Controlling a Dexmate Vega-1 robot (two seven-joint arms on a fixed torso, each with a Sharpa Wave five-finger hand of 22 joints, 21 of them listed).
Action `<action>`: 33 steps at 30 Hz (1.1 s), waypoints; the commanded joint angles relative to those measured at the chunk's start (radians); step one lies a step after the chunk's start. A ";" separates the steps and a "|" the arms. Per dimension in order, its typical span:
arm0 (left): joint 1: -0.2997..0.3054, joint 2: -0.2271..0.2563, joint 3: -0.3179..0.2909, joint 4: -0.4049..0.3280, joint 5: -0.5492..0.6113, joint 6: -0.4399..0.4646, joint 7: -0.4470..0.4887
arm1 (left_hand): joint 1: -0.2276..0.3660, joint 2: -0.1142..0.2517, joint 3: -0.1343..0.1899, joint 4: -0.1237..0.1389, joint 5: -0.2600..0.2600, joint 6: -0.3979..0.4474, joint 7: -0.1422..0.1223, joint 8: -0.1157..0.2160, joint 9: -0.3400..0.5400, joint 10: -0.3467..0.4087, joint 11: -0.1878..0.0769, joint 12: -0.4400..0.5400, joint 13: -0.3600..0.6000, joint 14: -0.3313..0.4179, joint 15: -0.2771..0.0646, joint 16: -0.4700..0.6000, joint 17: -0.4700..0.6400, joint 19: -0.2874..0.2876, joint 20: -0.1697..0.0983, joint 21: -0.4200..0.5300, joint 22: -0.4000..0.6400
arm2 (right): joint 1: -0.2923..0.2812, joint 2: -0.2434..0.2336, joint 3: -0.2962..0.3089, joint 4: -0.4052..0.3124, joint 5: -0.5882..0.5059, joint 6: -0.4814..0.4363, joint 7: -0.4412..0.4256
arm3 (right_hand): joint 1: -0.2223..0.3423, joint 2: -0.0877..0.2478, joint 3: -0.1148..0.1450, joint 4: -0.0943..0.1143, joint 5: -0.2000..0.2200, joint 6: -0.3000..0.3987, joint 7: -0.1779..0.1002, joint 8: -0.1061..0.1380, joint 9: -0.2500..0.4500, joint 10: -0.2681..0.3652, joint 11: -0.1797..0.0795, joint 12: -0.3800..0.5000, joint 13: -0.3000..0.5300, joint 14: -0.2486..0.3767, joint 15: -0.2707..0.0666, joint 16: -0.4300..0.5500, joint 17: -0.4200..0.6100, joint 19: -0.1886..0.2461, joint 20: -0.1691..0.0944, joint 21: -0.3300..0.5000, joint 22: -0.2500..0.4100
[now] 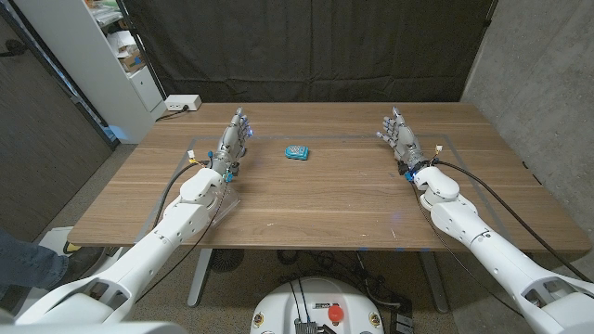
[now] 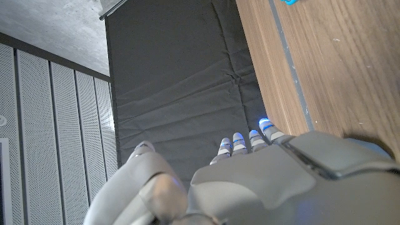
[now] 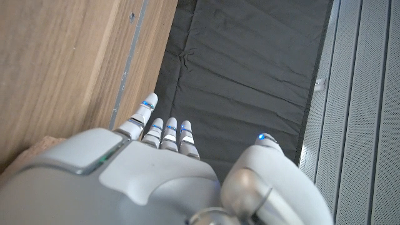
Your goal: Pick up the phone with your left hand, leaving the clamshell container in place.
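Note:
A small flat blue object (image 1: 297, 152) lies on the wooden table (image 1: 325, 199) at the middle back; whether it is the phone I cannot tell. My left hand (image 1: 234, 141) stands to its left, a hand's width away, fingers straight and apart, holding nothing. In the left wrist view my left hand (image 2: 262, 181) reaches along the table edge, and a sliver of the blue object (image 2: 289, 2) shows at the frame's border. My right hand (image 1: 401, 137) stands at the back right, fingers spread and empty; the right wrist view shows my right hand (image 3: 162, 169) by the table's far edge.
A white power strip (image 1: 181, 103) sits at the table's back left corner. A white shelf (image 1: 111, 56) stands beyond the left side, a black curtain (image 1: 316, 46) behind. Thin grey tape lines (image 1: 445, 139) mark the tabletop. A person's leg (image 1: 23, 260) shows at lower left.

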 commanded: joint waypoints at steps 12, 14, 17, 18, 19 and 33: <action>0.043 0.036 -0.026 -0.084 0.014 -0.002 0.039 | 0.014 0.007 0.008 -0.005 0.006 -0.003 0.000 0.006 0.001 -0.013 0.001 0.000 -0.004 -0.054 -0.001 0.006 0.003 -0.123 0.009 -0.003 0.006 | -0.034 -0.010 0.009 -0.042 0.007 -0.020 -0.031 | 0.010 0.003 0.008 -0.002 0.009 0.005 0.007 0.006 -0.005 0.005 0.005 -0.005 -0.008 -0.006 0.004 0.007 -0.005 0.012 0.002 -0.003 0.003; 0.046 0.035 -0.031 -0.090 0.014 -0.004 0.051 | 0.015 0.007 0.009 -0.006 0.006 -0.002 0.000 0.006 0.001 -0.012 0.000 -0.001 -0.005 -0.053 -0.001 0.006 0.003 -0.124 0.012 -0.004 0.006 | -0.032 -0.009 0.008 -0.039 0.008 -0.019 -0.031 | 0.010 0.003 0.008 -0.003 0.009 0.005 0.007 0.006 -0.007 0.006 0.007 -0.006 -0.009 -0.006 0.004 0.007 -0.006 0.012 0.002 -0.004 0.004; 0.043 0.034 -0.035 -0.082 0.002 -0.006 0.037 | 0.016 0.009 0.009 -0.007 0.006 -0.001 0.000 0.007 0.001 -0.009 -0.001 -0.001 -0.006 -0.051 -0.001 0.006 0.003 -0.123 0.014 -0.006 0.006 | -0.027 -0.012 0.003 -0.038 0.006 -0.033 -0.027 | 0.011 0.004 0.008 -0.003 0.009 0.006 0.007 0.006 -0.008 0.007 0.007 -0.007 -0.011 -0.005 0.004 0.008 -0.007 0.013 0.002 -0.006 0.004; 0.044 0.035 -0.035 -0.083 0.007 -0.007 0.043 | 0.017 0.010 0.009 -0.007 0.006 0.000 0.000 0.007 0.000 -0.008 -0.001 -0.001 -0.007 -0.050 -0.001 0.007 0.003 -0.122 0.014 -0.006 0.006 | -0.025 -0.013 0.001 -0.038 0.005 -0.038 -0.027 | 0.011 0.004 0.008 -0.003 0.009 0.007 0.007 0.007 -0.009 0.008 0.007 -0.008 -0.012 -0.005 0.004 0.007 -0.008 0.013 0.002 -0.006 0.004; 0.040 0.037 -0.034 -0.080 0.009 -0.006 0.038 | 0.017 0.010 0.009 -0.007 0.006 0.001 0.000 0.007 0.000 -0.008 -0.002 -0.001 -0.007 -0.049 -0.001 0.007 0.003 -0.122 0.014 -0.007 0.006 | -0.022 -0.012 -0.001 -0.035 0.004 -0.040 -0.028 | 0.011 0.004 0.008 -0.003 0.010 0.007 0.007 0.007 -0.010 0.009 0.007 -0.009 -0.013 -0.004 0.004 0.008 -0.009 0.014 0.002 -0.007 0.004; 0.037 0.044 -0.040 -0.087 0.010 -0.013 0.034 | 0.024 0.019 0.012 -0.010 0.005 0.007 0.000 0.008 0.000 0.001 -0.003 -0.003 -0.012 -0.044 -0.003 0.007 0.002 -0.116 0.021 -0.013 0.006 | -0.012 -0.003 -0.001 -0.021 0.002 -0.036 -0.032 | 0.013 0.006 0.007 -0.005 0.011 0.010 0.007 0.007 -0.017 0.013 0.007 -0.015 -0.022 -0.001 0.005 0.008 -0.014 0.017 0.004 -0.013 0.004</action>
